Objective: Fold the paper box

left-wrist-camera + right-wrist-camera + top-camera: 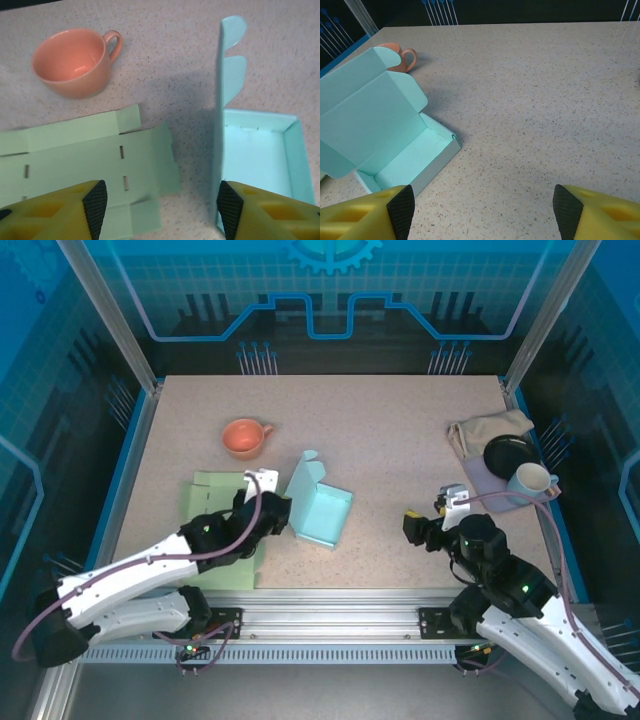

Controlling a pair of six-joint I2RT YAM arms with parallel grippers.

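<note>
Turquoise paper box [255, 155] seemingly empty; orange cup [72, 60] empty; left gripper [161, 202], right gripper [484, 207] spread.

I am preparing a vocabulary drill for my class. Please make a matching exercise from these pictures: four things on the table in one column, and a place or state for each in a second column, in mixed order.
Things:
1. orange cup
2. blue paper box
3. green sheet
4. light blue mug

Places or states:
A. lies flat and unfolded at the near left
B. stands at the right edge, beside a black dish
C. tray formed, lid standing open
D. upright, beyond the green sheet, handle to the right

Pairs: 1-D; 2-C; 3-A; 4-B
</note>
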